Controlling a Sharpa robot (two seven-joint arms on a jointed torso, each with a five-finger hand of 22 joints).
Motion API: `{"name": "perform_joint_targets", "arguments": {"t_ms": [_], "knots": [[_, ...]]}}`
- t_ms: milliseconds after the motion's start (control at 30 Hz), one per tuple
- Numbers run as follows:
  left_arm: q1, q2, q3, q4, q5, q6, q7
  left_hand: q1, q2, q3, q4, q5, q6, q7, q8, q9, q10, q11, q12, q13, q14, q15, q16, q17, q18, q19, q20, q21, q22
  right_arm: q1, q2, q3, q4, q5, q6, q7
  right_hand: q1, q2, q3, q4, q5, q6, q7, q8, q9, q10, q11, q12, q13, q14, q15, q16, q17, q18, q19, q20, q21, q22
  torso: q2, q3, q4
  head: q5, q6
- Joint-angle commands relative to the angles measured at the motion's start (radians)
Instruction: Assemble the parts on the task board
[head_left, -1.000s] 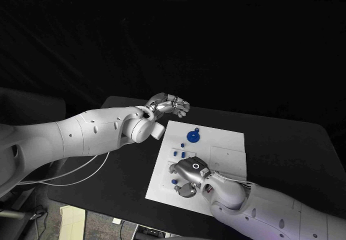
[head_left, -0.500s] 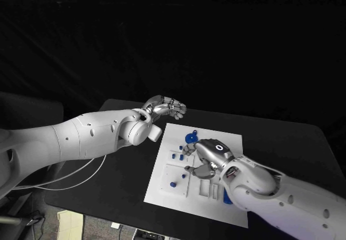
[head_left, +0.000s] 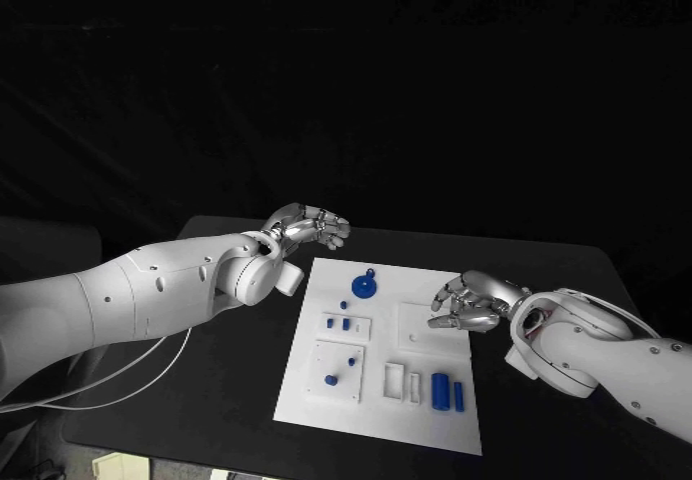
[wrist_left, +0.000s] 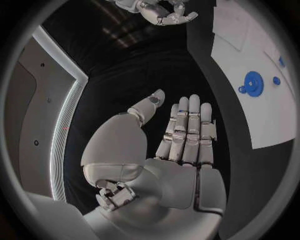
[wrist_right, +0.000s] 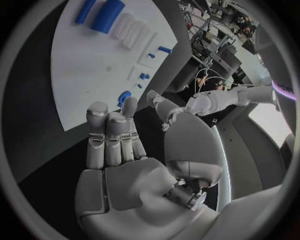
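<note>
The task board (head_left: 433, 345) lies flat on the black surface (head_left: 577, 275), roughly in the middle, its long axis running from the near edge away from the robot and tilted slightly to the picture's right.

In the head view eight blue parts can be counted on it. One round disc (head_left: 364, 287) with a small tab sits near the far end, with a small knob close by. Two small pegs (head_left: 338, 324) stand side by side in a little framed recess on the left side. Two small knobs sit in the recess nearer the robot. Two long cylinders (head_left: 449, 391), one thick and one thin, lie side by side near the near right corner, their long axes parallel with the board's length.

There are two robot hands. The left robot hand (head_left: 307, 225) hovers beyond the board's far left corner, holding nothing, fingers loosely apart. The right robot hand (head_left: 472, 302) hangs over the board's right edge, fingers spread and empty.
</note>
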Motion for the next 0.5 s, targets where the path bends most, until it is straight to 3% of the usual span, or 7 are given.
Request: {"name": "perform_joint_targets", "arguments": {"t_ms": [33, 133, 233, 367, 400, 433, 500], "knots": [[-0.004, 0.005, 0.000, -0.002, 0.008, 0.019, 0.014, -0.007, -0.001, -0.003, 0.003, -0.002, -0.007, -0.003, 0.003, -0.001, -0.007, 0.000, -0.001, -0.001, 0.003, 0.001, -0.006, 0.002, 0.014, -0.002, 0.002, -0.006, 0.001, -0.001, -0.010, -0.005, 0.010, 0.101, 0.152, -0.135, -0.020, 0.011, 0.010, 0.020, -0.002, 0.010, -0.003, 0.004, 0.014, -0.040, -0.006, 0.136, 0.115, -0.004, -0.009, 0.019, 0.020, 0.083, 0.004, -0.007, 0.012, 0.023, -0.008, 0.0078, -0.0051, -0.020, -0.001], [-0.008, 0.005, 0.000, -0.002, 0.009, 0.020, 0.014, -0.007, -0.001, -0.003, 0.003, -0.002, -0.007, -0.003, 0.003, -0.001, -0.007, 0.000, -0.001, -0.001, 0.003, 0.001, -0.006, 0.002, 0.014, -0.002, 0.002, -0.006, 0.001, -0.001, -0.027, -0.021, 0.016, 0.125, 0.201, -0.208, -0.049, 0.041, 0.015, 0.033, -0.011, 0.016, -0.008, 0.008, 0.036, -0.062, -0.010, 0.232, 0.200, -0.010, -0.005, 0.045, 0.050, 0.083, 0.004, -0.013, 0.038, 0.024, -0.011, 0.0109, -0.0059, -0.039, -0.008], [-0.011, 0.005, 0.000, -0.001, 0.012, 0.022, 0.014, -0.008, 0.000, -0.004, 0.004, -0.002, -0.007, -0.002, 0.003, -0.001, -0.007, 0.000, -0.001, -0.001, 0.003, 0.001, -0.007, 0.003, 0.014, -0.002, 0.002, -0.006, 0.001, -0.001, -0.043, -0.041, 0.022, 0.143, 0.240, -0.259, -0.076, 0.050, 0.017, 0.045, -0.014, 0.021, -0.007, 0.009, 0.047, -0.058, -0.009, 0.265, 0.227, -0.011, -0.010, 0.055, 0.063, 0.083, 0.003, -0.015, 0.050, 0.023, -0.015, 0.0117, -0.0084, -0.054, -0.013], [-0.012, 0.007, 0.000, -0.003, 0.013, 0.023, 0.013, -0.009, 0.000, -0.004, 0.004, -0.002, -0.007, -0.002, 0.003, -0.002, -0.007, 0.000, -0.001, -0.002, 0.003, 0.001, -0.007, 0.004, 0.014, -0.002, 0.002, -0.006, 0.001, -0.002, -0.056, -0.067, 0.036, 0.165, 0.253, -0.287, -0.122, 0.071, 0.012, 0.064, -0.023, 0.030, -0.008, 0.012, 0.057, -0.061, -0.011, 0.289, 0.251, -0.014, -0.012, 0.064, 0.077, 0.083, -0.001, -0.018, 0.060, 0.023, -0.018, 0.0111, -0.0116, -0.061, -0.020], [-0.012, 0.008, 0.000, -0.003, 0.014, 0.024, 0.013, -0.010, 0.000, -0.004, 0.004, -0.002, -0.007, -0.002, 0.003, -0.002, -0.007, 0.000, -0.001, -0.002, 0.003, 0.001, -0.007, 0.004, 0.014, -0.002, 0.002, -0.006, 0.002, -0.002, -0.058, -0.070, 0.040, 0.167, 0.257, -0.291, -0.130, 0.074, 0.013, 0.065, -0.025, 0.031, -0.009, 0.011, 0.060, -0.063, -0.012, 0.291, 0.255, -0.015, -0.013, 0.065, 0.081, 0.083, -0.002, -0.019, 0.063, 0.023, -0.018, 0.0106, -0.0107, -0.064, -0.020], [-0.013, 0.010, 0.000, -0.004, 0.014, 0.025, 0.013, -0.010, 0.000, -0.005, 0.004, -0.002, -0.007, -0.002, 0.003, -0.002, -0.007, 0.000, -0.001, -0.002, 0.003, 0.001, -0.008, 0.004, 0.014, -0.002, 0.002, -0.006, 0.002, -0.003, -0.061, -0.076, 0.048, 0.175, 0.255, -0.300, -0.142, 0.079, 0.014, 0.069, -0.026, 0.033, -0.010, 0.011, 0.063, -0.065, -0.013, 0.294, 0.260, -0.016, -0.014, 0.067, 0.085, 0.083, -0.004, -0.020, 0.068, 0.023, -0.012, 0.0051, 0.0059, -0.083, -0.015], [-0.013, 0.012, 0.000, -0.004, 0.015, 0.026, 0.012, -0.010, 0.000, -0.005, 0.004, -0.002, -0.007, -0.002, 0.003, -0.002, -0.007, 0.000, -0.001, -0.002, 0.003, 0.001, -0.008, 0.004, 0.014, -0.002, 0.002, -0.006, 0.002, -0.005, -0.061, -0.084, 0.053, 0.185, 0.253, -0.309, -0.157, 0.086, 0.015, 0.071, -0.030, 0.035, -0.011, 0.011, 0.067, -0.065, -0.013, 0.298, 0.265, -0.016, -0.014, 0.070, 0.091, 0.083, -0.005, -0.021, 0.073, 0.023, -0.013, 0.0045, 0.0058, -0.085, -0.018]]}}
